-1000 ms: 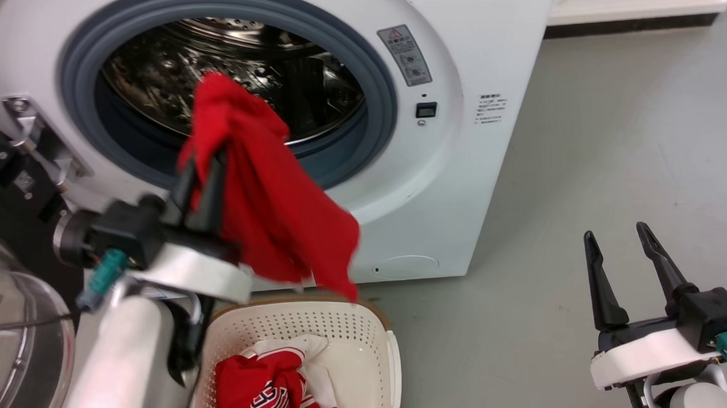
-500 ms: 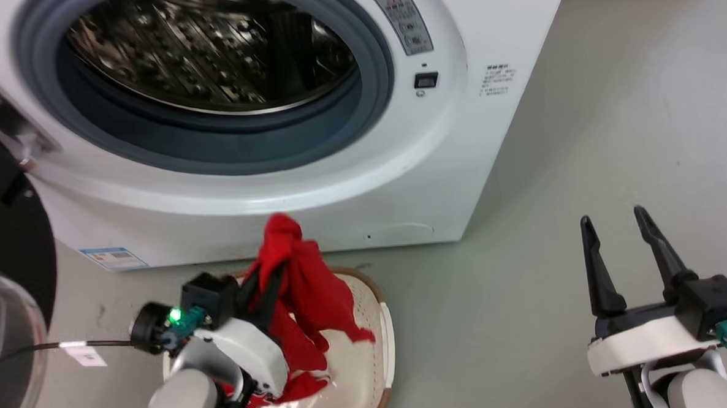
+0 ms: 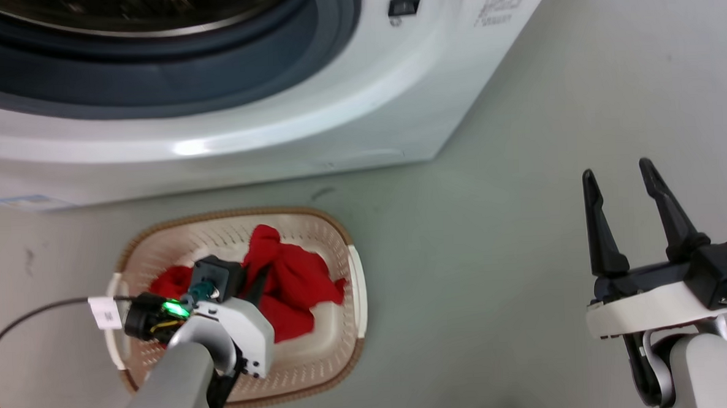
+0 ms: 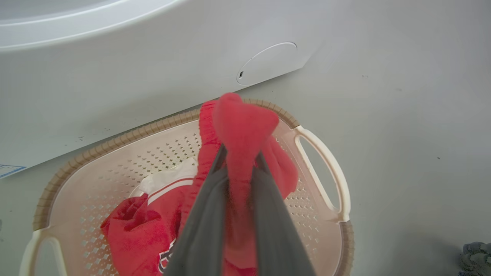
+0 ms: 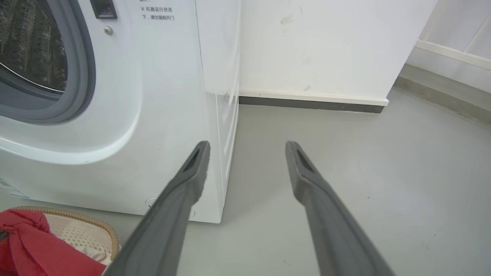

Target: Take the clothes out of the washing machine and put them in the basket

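We list, by size:
- the washing machine (image 3: 335,107);
- the basket (image 3: 355,278), on the floor before it, long axis along the machine's front;
- one red garment (image 4: 241,119), clamped by our left gripper (image 4: 241,155), bunched end pointing up, tail trailing into the basket's right half;
- a lettered garment (image 4: 142,234), towards the basket's left end;
- our right gripper (image 3: 616,168), fingers spread, empty.

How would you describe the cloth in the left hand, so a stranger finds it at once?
Before the white washer a cream basket stands on the floor. Above it the left hand pinches a plain red cloth; the garment lying below has white stripes.
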